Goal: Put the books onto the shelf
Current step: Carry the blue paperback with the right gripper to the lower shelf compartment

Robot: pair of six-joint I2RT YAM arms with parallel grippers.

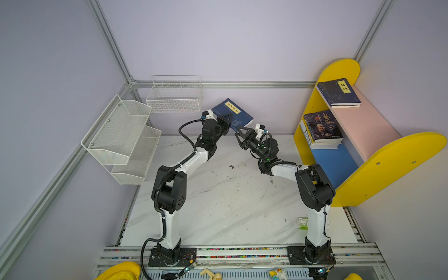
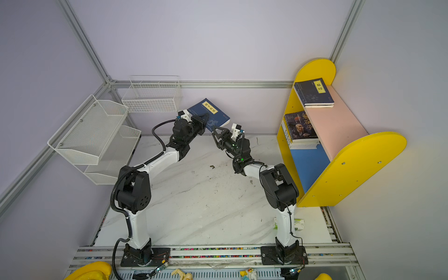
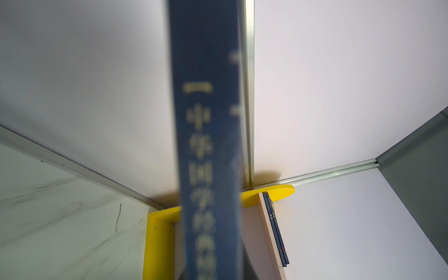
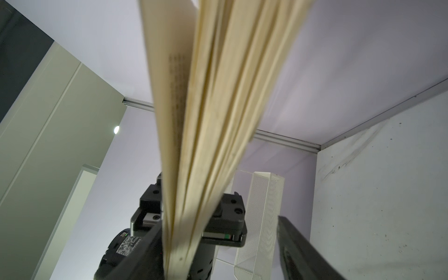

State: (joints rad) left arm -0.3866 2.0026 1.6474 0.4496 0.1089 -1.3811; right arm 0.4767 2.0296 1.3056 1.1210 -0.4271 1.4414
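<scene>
Navy book (image 1: 232, 112) with a yellow label, held aloft just above the middle of both top views, tilted and clear of the table (image 1: 218, 206). Clamped tight at its lower left edge by the left pincer (image 1: 226, 120). Flanked at its lower right corner by the right pincer (image 1: 240, 132), parted, with one dark finger (image 4: 303, 249) standing off from the fanned cream pages in the right wrist view. Looks like a mid-air handover, not yet made: calls next for a firm pinch on the page block by the right pincer, then release on the left, then a swing toward the shelf (image 1: 339, 70) at the right of the frame. Already lodged there: another navy book (image 1: 338, 93) flat on the pink board (image 1: 363, 126) and a stack (image 1: 322, 128) on the blue board (image 1: 337, 164) below. Hard to tell whether any page touches that finger; second finger a dark blur at the left of the pages. Blurred to a blue band with yellow characters in the left wrist view; left pincer itself only just visible there.
</scene>
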